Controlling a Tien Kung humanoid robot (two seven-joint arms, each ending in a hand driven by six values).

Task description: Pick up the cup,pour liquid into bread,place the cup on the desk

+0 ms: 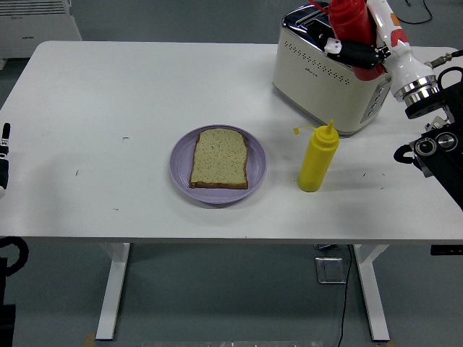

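Observation:
A slice of bread (219, 158) lies on a purple plate (181, 170) at the table's middle. My right hand (358, 47) is shut on a red squeeze bottle (350, 20), held nearly upright high over the toaster at the top right. The bottle's top runs out of the picture. A yellow squeeze bottle (318, 156) stands upright right of the plate. My left arm (3, 155) rests at the left edge.
A cream toaster (325, 69) stands at the back right, under the held bottle. My right arm's black links (438, 141) hang over the table's right edge. A white cabinet (36, 25) stands behind the table at the far left.

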